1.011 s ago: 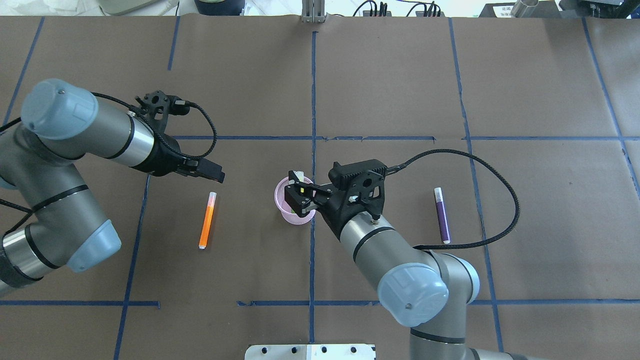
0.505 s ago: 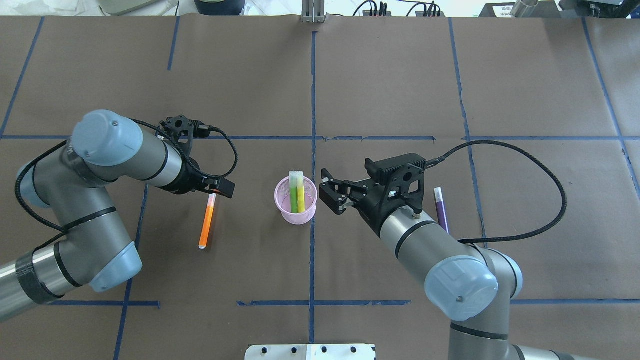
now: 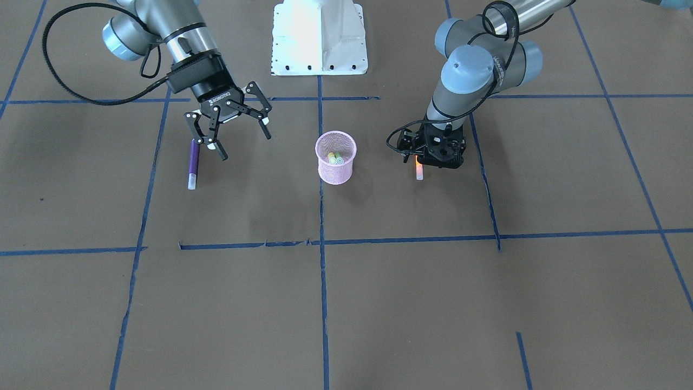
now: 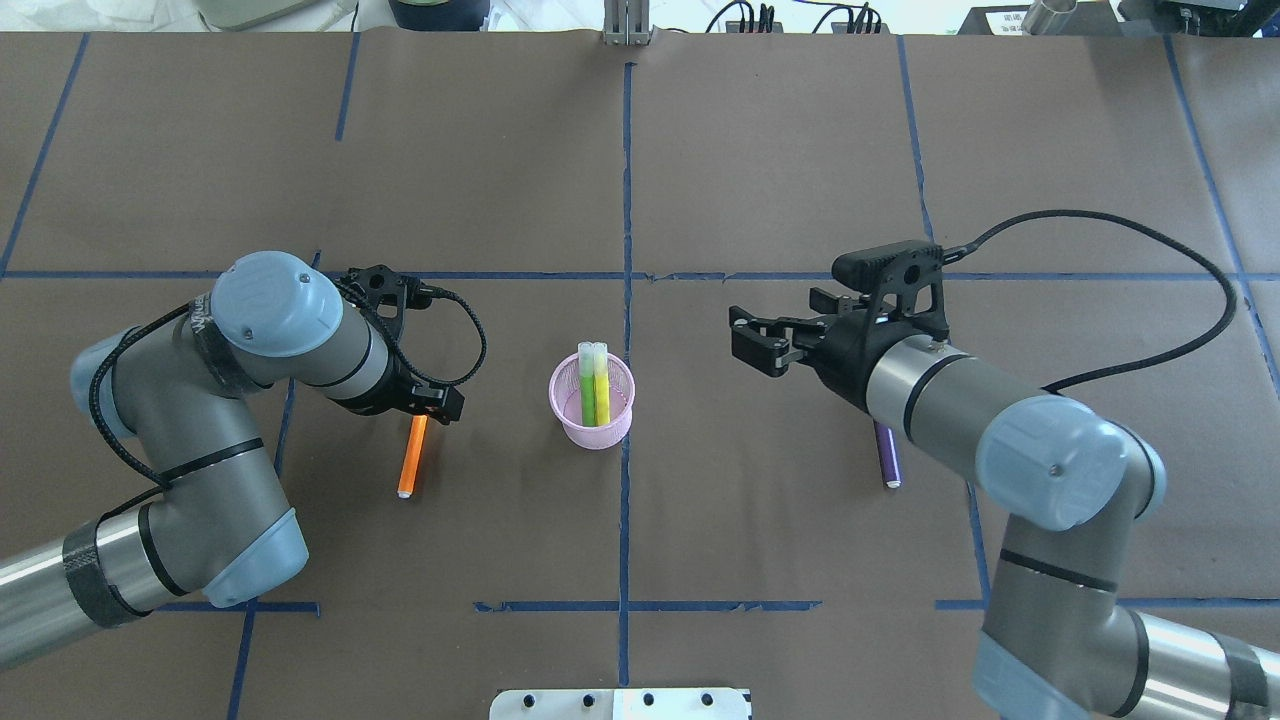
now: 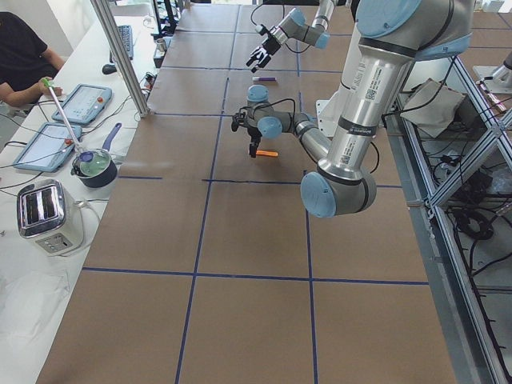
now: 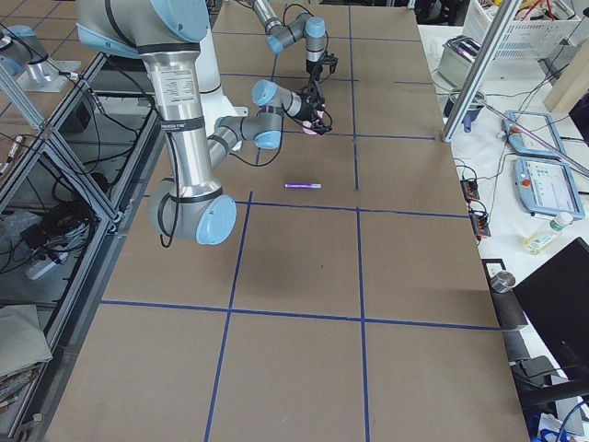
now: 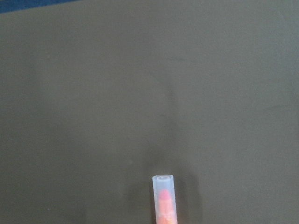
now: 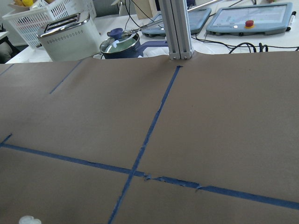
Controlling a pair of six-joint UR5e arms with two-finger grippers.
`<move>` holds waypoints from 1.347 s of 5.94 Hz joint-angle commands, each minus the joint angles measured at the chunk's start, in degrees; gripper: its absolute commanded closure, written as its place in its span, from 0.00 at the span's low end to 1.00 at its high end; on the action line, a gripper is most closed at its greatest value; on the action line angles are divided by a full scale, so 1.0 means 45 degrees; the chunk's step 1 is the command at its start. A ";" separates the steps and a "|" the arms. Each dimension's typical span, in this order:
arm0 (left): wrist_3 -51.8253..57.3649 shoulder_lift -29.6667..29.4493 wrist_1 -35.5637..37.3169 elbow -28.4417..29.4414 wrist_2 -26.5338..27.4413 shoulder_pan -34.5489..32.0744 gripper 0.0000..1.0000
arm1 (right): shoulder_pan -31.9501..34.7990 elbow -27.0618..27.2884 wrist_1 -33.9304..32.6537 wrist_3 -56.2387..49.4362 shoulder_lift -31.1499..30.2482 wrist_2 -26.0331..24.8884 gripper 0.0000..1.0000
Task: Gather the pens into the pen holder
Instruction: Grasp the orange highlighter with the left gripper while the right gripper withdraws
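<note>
Table: brown paper cover point(image 4: 760, 150) with a blue tape grid. A toaster point(image 8: 70, 35) and a pot point(image 8: 122, 45) sit past the far edge.
Pen holder: pink mesh cup point(image 4: 590, 434), upright at mid-table on the centre tape line, well away from every edge. Probably put there so either arm can reach it.
Green pen: point(image 4: 587, 390) stands in the pen holder, pale cap up, leaning on the rim toward the far edge.
Yellow pen: point(image 4: 601, 388) touches the green pen, same lean, cap up. Two of the four pens look done.
Orange pen: point(image 4: 411, 460) lies flat, off toward the table end on the robot's left. It runs from near edge to far edge with the cap toward the far edge. Bright orange barrel, translucent cap.
Left tool: point(image 4: 432, 402) is down over the cap end of the orange pen. The left wrist view shows the cap tip, and the tool is still spread wide, not yet clamped. Likely the pick step.
Purple pen: point(image 3: 193, 162) lies flat toward the table end on the robot's right, in the same direction. Dark purple, pale cap.
Right tool: point(image 3: 241, 142) has its fingers spread wide, is empty and is off the table near the purple pen. Probably backing away from the pen holder.
</note>
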 commanded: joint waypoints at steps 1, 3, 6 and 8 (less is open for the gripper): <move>-0.0085 -0.0006 0.0031 0.0012 -0.0033 0.0032 0.37 | 0.1099 0.0500 -0.0004 0.0017 -0.0963 0.1984 0.01; -0.0086 0.0013 0.0011 0.0167 -0.0033 0.0149 0.50 | 0.3454 0.0502 -0.0043 0.0017 -0.1685 0.6112 0.01; -0.0086 0.0013 0.0011 0.0227 -0.0033 0.0189 0.75 | 0.4151 0.0423 -0.0063 0.0017 -0.1884 0.7345 0.01; -0.0047 -0.0026 -0.0066 0.0130 -0.0014 0.0208 1.00 | 0.4170 0.0423 -0.0043 0.0017 -0.1943 0.7403 0.01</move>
